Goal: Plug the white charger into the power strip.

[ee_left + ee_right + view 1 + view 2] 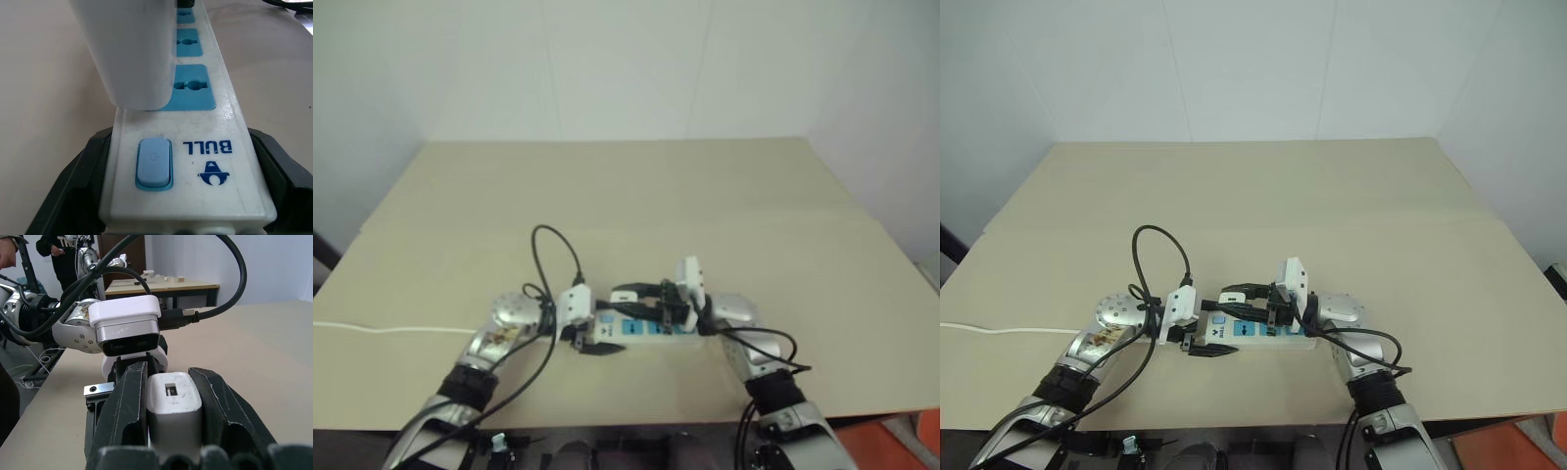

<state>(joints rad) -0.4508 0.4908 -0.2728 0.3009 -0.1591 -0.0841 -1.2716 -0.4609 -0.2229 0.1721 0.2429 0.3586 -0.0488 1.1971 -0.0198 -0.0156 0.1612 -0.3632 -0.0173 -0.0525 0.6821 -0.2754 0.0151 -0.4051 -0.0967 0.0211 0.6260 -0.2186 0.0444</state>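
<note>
- Your right gripper (168,426) clamps the small white boxy charger (174,404) over the long white power strip (195,147).
- Your left gripper (161,196) grips the strip's switch end on the beige table (636,186).

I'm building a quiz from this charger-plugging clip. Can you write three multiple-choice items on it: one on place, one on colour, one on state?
1. Where on the long white power strip with blue socket faces does the left gripper grip?
A. the switch end
B. the middle
C. the cord

2. What colour is the strip's switch?
A. red
B. light blue
C. black

3. How is the small white boxy charger held?
A. lying loose on the table
B. resting on top of open fingers
C. clamped between the right gripper's black fingers

Answers: 1 A, black fingers flank the switch end; 2 B, the left wrist view shows it; 3 C, the fingers press both its sides.
</note>
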